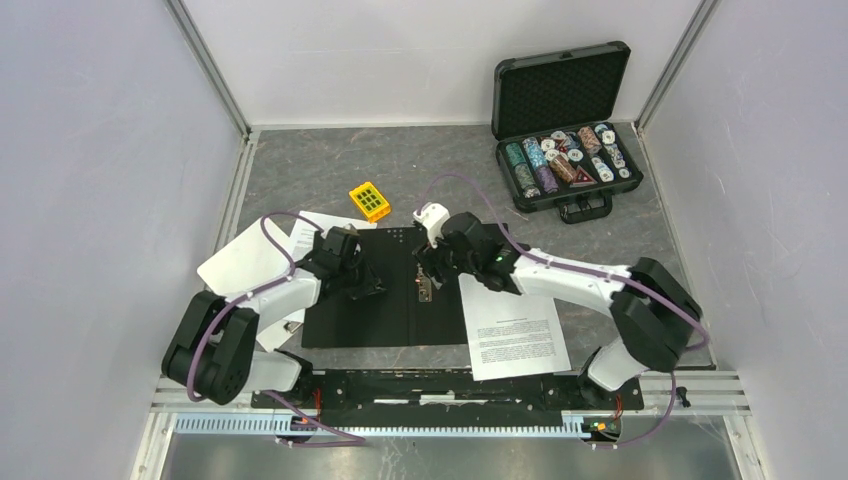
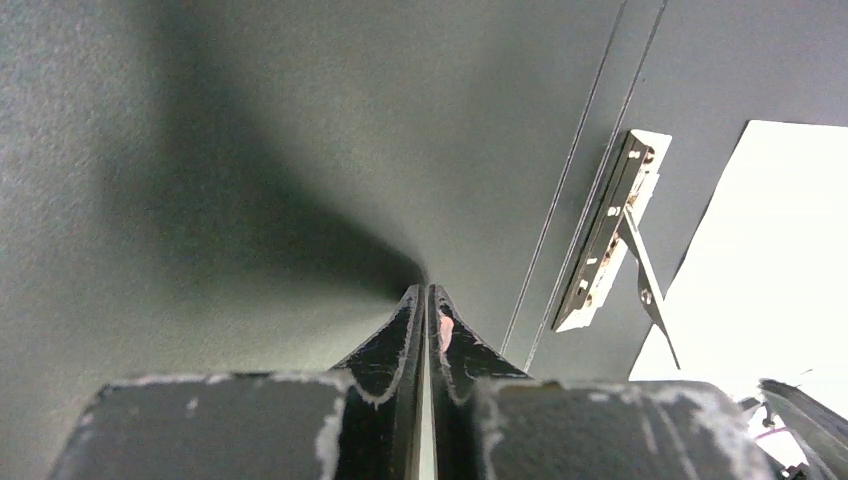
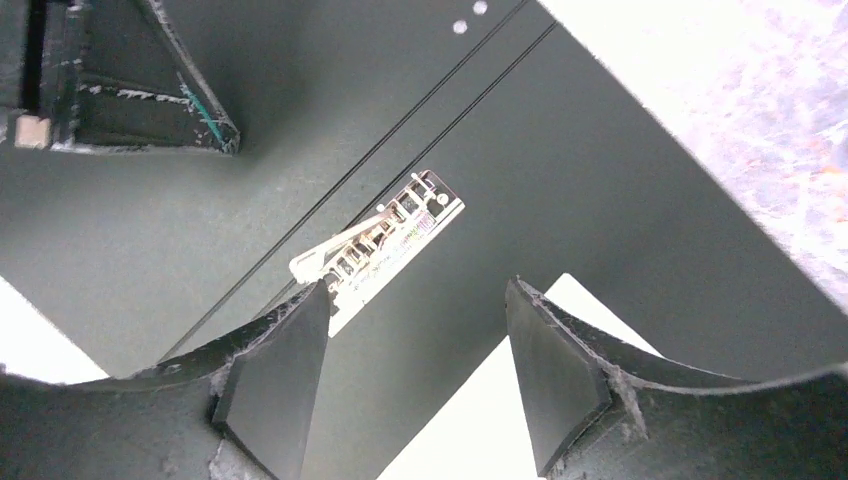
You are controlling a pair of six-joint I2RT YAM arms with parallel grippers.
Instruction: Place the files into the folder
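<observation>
Here the left gripper (image 2: 428,292) has its two black, worn fingers pressed together with only a thin slit between them. It grips nothing that I can see, and its tips point down at the matte black inside of the folder (image 1: 385,310), on the left cover; whether they touch it I cannot tell. The right gripper (image 3: 418,288) is spread wide and holds nothing. It hangs over the right cover, just beside the shiny metal clip (image 3: 380,240) near the spine lines.

The folder lies flat and opened in the middle of the grey table (image 1: 300,165). One of the files (image 1: 515,335), a thin white sheet with dense black text, lies at the edge of the right cover; whether it overlaps the cover I cannot tell. More white sheets (image 1: 318,226) lie under the left arm.
</observation>
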